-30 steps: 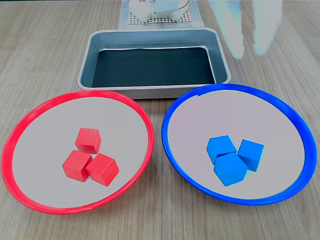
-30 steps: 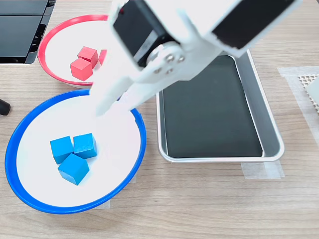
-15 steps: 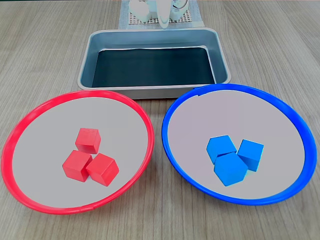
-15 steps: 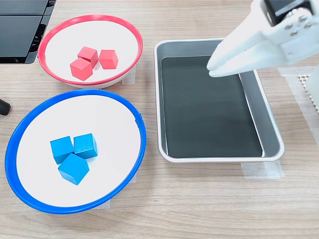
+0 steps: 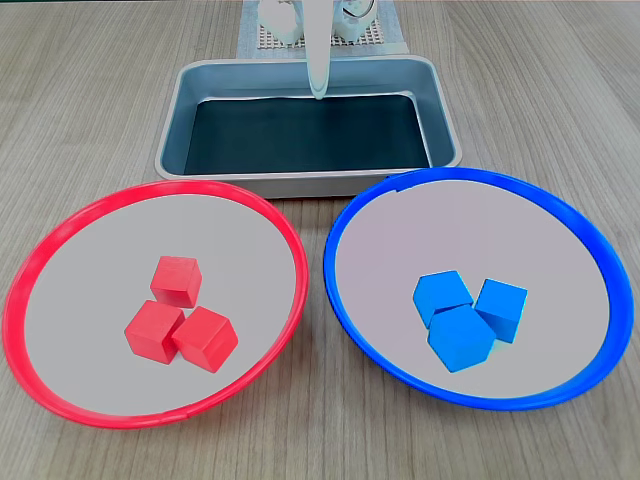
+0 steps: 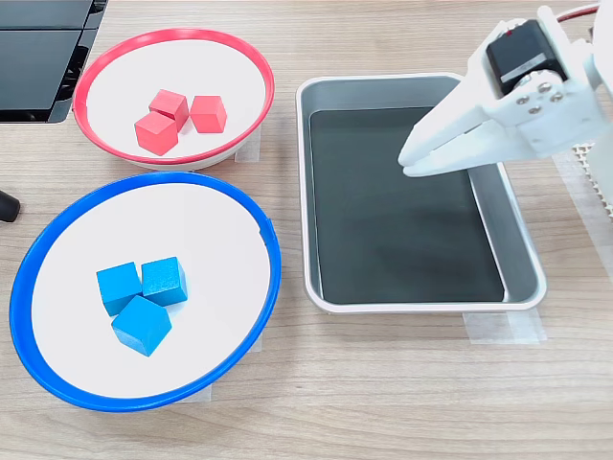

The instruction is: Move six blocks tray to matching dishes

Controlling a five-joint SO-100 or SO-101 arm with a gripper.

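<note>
Three red blocks point(image 5: 176, 281) point(image 6: 172, 117) lie clustered in the red-rimmed dish point(image 5: 130, 420) point(image 6: 172, 34). Three blue blocks point(image 5: 460, 335) point(image 6: 142, 292) lie clustered in the blue-rimmed dish point(image 5: 500, 405) point(image 6: 144, 179). The silver tray point(image 5: 300, 184) point(image 6: 522, 249) shows a bare dark floor. My white gripper point(image 5: 318, 88) point(image 6: 406, 163) hangs above the tray, on its side away from the dishes. Its fingers taper to a point with the tips together and nothing between them.
The arm's base stands on a white perforated mat point(image 5: 262, 40) point(image 6: 596, 158) just beyond the tray. A black object point(image 6: 43, 57) sits by the red dish. Tape point(image 6: 503, 328) holds the tray's corner to the wooden table.
My gripper has swung from above the blue dish's edge back over the tray, towards the arm's base, carrying nothing. The blocks have not moved.
</note>
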